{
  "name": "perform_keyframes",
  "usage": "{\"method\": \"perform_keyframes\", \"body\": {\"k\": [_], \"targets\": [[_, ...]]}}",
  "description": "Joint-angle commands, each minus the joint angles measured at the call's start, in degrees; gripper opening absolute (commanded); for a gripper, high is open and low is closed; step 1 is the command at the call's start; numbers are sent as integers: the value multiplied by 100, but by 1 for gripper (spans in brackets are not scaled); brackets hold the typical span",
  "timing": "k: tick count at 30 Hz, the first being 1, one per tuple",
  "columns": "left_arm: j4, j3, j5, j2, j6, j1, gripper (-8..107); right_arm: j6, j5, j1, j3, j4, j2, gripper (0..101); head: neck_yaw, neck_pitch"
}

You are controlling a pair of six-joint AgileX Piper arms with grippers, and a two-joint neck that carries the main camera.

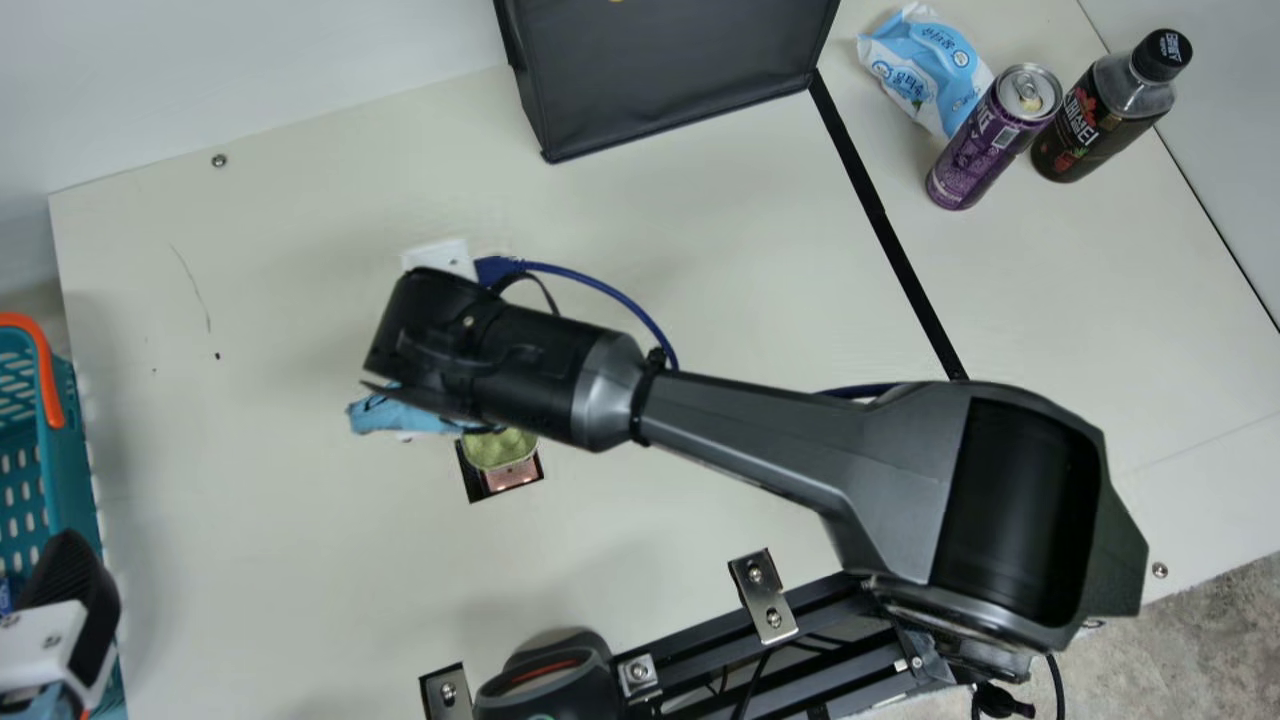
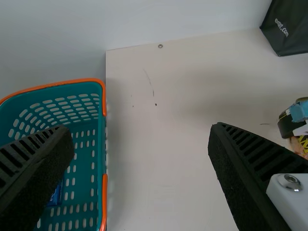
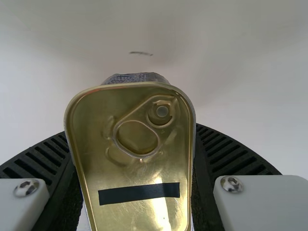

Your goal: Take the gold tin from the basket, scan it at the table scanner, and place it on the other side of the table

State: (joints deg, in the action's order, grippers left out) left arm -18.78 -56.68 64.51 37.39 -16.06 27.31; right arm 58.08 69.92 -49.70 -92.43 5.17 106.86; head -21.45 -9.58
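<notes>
Left gripper (image 1: 75, 590) is sitting spread over the basket (image 1: 85, 500) by the tabletop's left edge, near end. Right gripper (image 1: 430, 335) is pinching the gold tin (image 3: 89, 154), lid facing the wrist camera, at the table scanner (image 1: 512, 477). Black bag (image 1: 680, 70) is standing at the tabletop's far edge; purple can (image 1: 975, 155) and bottle (image 1: 1085, 130) toward the far right corner.
</notes>
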Motion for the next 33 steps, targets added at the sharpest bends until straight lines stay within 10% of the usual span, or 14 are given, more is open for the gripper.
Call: {"method": "perform_keyframes", "body": {"k": [1,33], "targets": [[0,0,0,0,0,0,90,-77,-2,129,33,18,-46,0,-13,166],[0,0,0,0,0,0,90,-3226,-2,3069,1307,-330,-1486,0,-13,166]]}}
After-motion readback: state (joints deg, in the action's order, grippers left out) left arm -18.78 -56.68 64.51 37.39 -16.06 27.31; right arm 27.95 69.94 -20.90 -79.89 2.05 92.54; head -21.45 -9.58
